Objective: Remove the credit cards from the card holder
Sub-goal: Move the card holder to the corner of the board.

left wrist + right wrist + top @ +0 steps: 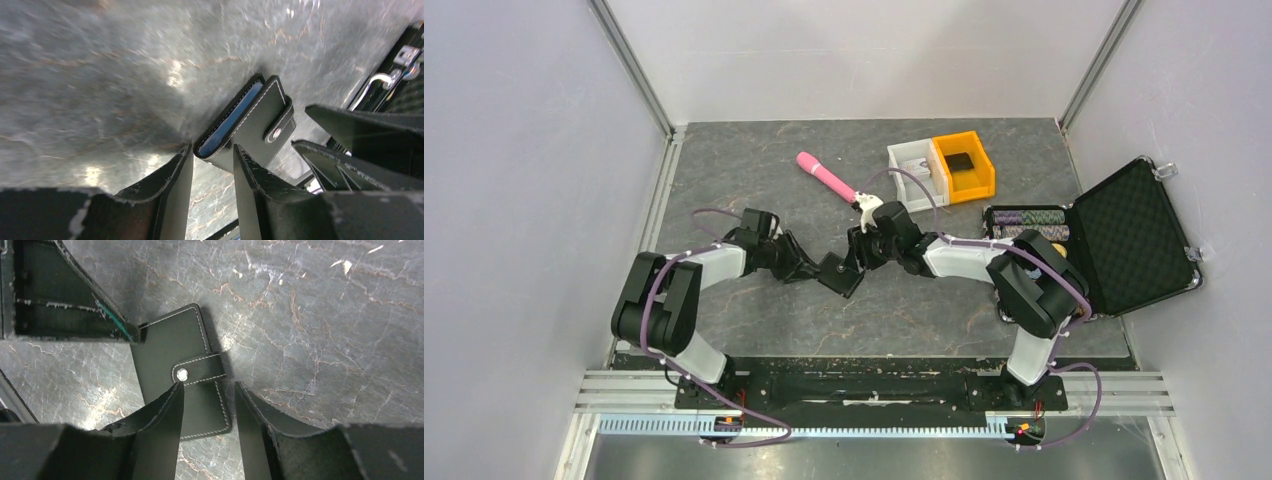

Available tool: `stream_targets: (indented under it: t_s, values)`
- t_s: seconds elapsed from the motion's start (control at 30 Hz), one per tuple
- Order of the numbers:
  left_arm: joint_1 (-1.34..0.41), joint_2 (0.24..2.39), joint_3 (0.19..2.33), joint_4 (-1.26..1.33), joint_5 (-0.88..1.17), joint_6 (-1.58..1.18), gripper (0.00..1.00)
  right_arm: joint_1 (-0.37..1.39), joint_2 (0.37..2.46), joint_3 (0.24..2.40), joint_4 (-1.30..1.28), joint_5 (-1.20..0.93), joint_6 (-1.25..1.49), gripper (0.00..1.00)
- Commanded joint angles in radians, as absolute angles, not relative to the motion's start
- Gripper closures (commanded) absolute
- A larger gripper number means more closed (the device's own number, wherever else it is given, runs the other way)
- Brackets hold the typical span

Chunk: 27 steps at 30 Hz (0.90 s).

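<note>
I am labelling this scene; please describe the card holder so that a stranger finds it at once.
On the dark marbled table, look at the middle, where the left gripper and the right gripper meet, left of the open briefcase. There lies the card holder: small, flat, black, with white stitching and a strap closed by a silver snap, unlike the big foam-lined briefcase.

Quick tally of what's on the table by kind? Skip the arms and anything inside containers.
card holder: 1
bins: 2 (white bin, orange bin)
briefcase, open: 1
pink stick: 1
Total: 5
</note>
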<state>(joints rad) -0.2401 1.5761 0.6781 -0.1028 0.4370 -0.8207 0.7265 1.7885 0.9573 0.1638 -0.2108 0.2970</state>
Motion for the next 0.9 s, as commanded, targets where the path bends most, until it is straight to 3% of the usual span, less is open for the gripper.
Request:
stream_targets:
  t_s: [0.0, 0.47, 0.67, 0.87]
  values:
    - [-0.307, 1.588, 0.700, -0.094, 0.471, -0.800, 0.58, 0.723, 1.781, 0.945, 0.176, -0.225, 0.271, 0.56]
    - [-0.487, 1.566, 0.652, 0.061, 0.538, -0.885, 0.55, 0.726, 1.447, 0.564, 0.171, -0.177, 0.335, 0.68]
    - [-0.492, 1.501, 0.628, 0.039, 0.537, -0.899, 0.54, 0.731, 1.351, 0.604, 0.056, -0.080, 0.343, 0.68]
    - [-0.491, 1.405, 0.641, -0.081, 0.440, -0.923, 0.50, 0.781, 1.383, 0.715, -0.012, -0.007, 0.340, 0.68]
